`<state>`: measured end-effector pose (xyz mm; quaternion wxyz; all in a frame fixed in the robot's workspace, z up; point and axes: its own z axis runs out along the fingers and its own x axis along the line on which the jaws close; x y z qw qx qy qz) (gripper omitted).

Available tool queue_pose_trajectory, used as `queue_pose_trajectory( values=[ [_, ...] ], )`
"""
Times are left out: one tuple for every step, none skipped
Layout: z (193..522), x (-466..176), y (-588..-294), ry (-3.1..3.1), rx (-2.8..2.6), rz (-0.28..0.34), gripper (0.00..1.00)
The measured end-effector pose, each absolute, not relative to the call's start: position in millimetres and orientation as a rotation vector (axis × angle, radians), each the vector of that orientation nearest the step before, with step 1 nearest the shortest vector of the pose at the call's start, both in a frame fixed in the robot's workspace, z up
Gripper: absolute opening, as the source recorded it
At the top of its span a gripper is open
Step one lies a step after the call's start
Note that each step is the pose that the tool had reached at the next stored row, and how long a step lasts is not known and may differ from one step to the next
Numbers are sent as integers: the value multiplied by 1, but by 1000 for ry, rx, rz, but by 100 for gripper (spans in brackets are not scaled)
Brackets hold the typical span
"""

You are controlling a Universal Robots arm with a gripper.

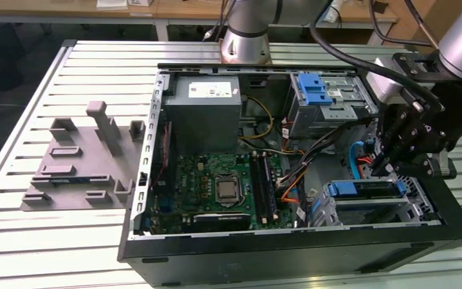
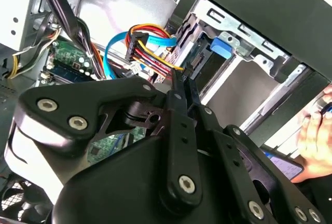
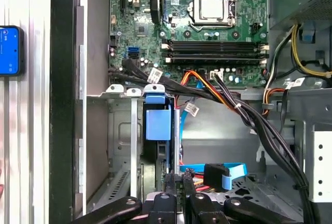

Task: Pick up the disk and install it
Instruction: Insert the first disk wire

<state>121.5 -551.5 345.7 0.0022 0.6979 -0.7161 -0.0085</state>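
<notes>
Exterior view: a desk (image 1: 22,241) of pale grey ribbed metal slats carries an open black tower computer case (image 1: 295,247) lying on its side, with a grey moulded fixture block (image 1: 82,162) just beside it towards the exterior view's left, and wooden benches along the back of the room. Inside the case lie a green motherboard (image 1: 219,186), a grey boxy power supply (image 1: 207,114) and a silver metal cage with a blue plastic latch (image 1: 323,96). The black gripper (image 1: 391,162) hangs over the case's corner at the exterior view's right, its slim jaws drawn together with nothing between them, tips just above the lower drive bay. The disk (image 1: 363,189), a flat silver-grey drive in a blue plastic frame, sits slotted in that bay, its blue end (image 3: 157,117) upright between the bay's metal rails in the first wrist view. Bundled black, orange and blue cables (image 3: 233,105) crowd the space beside the bay, and the case wall stands close behind it. A hand (image 2: 316,141) shows beyond the case in the second wrist view.
</notes>
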Motion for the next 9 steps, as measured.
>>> queue_pose_trajectory(
  values=[
    [345,122,-551,-2254,2183,-27,16],
    [345,122,-551,-2267,2169,-27,16],
    [344,122,-552,-2284,2151,-27,16],
    [344,122,-551,-2297,2137,-27,16],
    [343,122,-552,-2305,2128,-27,16],
    [343,122,-552,-2308,2125,-27,16],
    [342,123,-553,-2309,2125,-26,16],
    [341,124,-553,-2309,2125,-27,16],
    [340,125,-553,-2309,2125,-27,16]
  ],
)
